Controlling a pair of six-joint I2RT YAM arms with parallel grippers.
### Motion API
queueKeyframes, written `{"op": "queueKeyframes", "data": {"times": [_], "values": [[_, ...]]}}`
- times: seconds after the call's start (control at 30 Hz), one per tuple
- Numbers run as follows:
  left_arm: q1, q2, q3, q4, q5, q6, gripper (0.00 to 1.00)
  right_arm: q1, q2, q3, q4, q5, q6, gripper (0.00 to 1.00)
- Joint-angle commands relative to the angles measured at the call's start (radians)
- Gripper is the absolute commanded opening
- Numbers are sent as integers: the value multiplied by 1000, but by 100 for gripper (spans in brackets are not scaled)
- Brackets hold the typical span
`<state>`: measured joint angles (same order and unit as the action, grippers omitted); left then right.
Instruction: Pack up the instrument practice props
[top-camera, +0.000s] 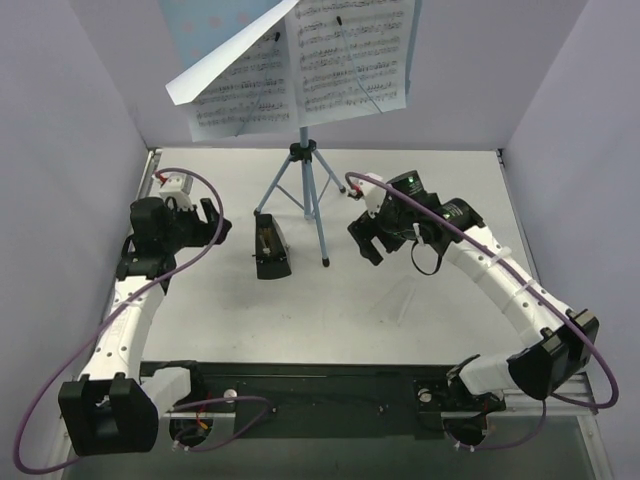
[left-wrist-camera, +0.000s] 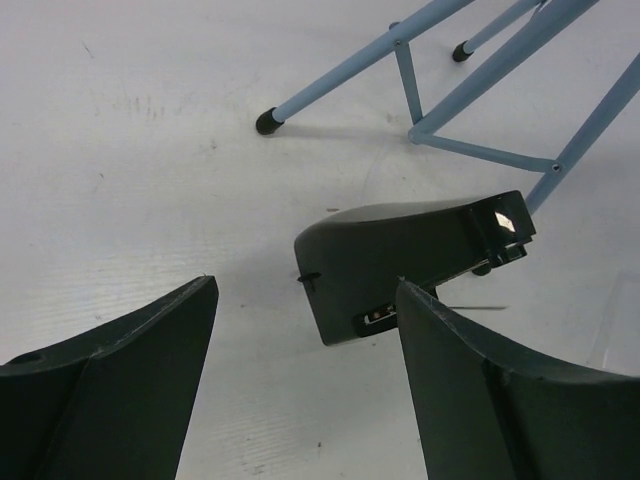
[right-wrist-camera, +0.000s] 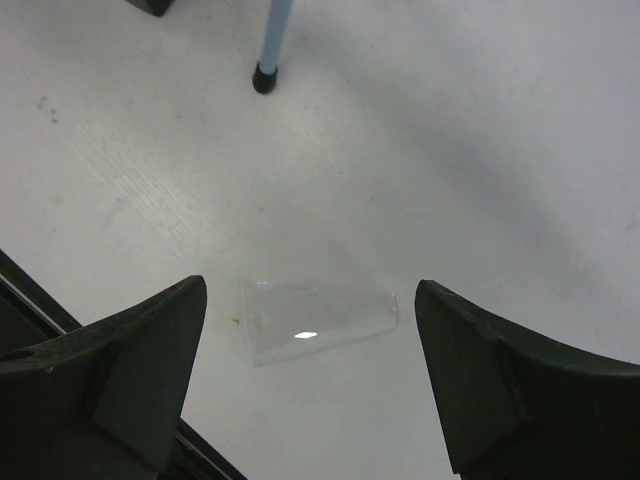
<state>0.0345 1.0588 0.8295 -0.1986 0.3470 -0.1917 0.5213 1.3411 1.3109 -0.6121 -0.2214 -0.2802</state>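
The light-blue music stand (top-camera: 303, 190) stands on its tripod at the back centre and holds white sheet-music pages (top-camera: 300, 65); one page sticks out to the left. The dark pyramid-shaped metronome (top-camera: 270, 248) sits on the table left of the tripod's front leg. My left gripper (top-camera: 212, 222) is open and empty just left of it. In the left wrist view the metronome (left-wrist-camera: 400, 255) lies just beyond the open left gripper (left-wrist-camera: 305, 288), with the tripod legs (left-wrist-camera: 470, 90) behind. My right gripper (top-camera: 366, 240) is open and empty, right of the tripod.
A clear plastic wedge-shaped piece (right-wrist-camera: 318, 320) lies flat on the white table beneath my open right gripper (right-wrist-camera: 310, 285). One tripod foot (right-wrist-camera: 264, 78) stands beyond it. Grey walls close in the table on the left, back and right. A black rail (top-camera: 330, 385) runs along the near edge.
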Motion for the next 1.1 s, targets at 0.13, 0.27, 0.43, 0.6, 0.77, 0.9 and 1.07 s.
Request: {"op": "queueKeyframes", "data": {"times": [0.13, 0.27, 0.43, 0.6, 0.77, 0.9, 1.07], "values": [[7, 78, 244, -336, 17, -3, 80, 107, 180, 208, 80, -21, 257, 80], [85, 32, 283, -432, -37, -86, 81, 205, 242, 281, 107, -10, 349, 79], [123, -22, 266, -519, -141, -217, 82, 275, 344, 375, 112, 40, 438, 86], [123, -89, 192, -507, -105, -359, 82, 312, 437, 473, 120, 137, 509, 91], [188, -160, 122, -432, -71, -419, 80, 315, 552, 605, 106, 186, 645, 87], [223, -160, 143, -453, -62, -419, 80, 319, 628, 697, 106, 185, 691, 86], [248, -146, 134, -463, -36, -428, 79, 341, 705, 769, 107, 218, 711, 84]]}}
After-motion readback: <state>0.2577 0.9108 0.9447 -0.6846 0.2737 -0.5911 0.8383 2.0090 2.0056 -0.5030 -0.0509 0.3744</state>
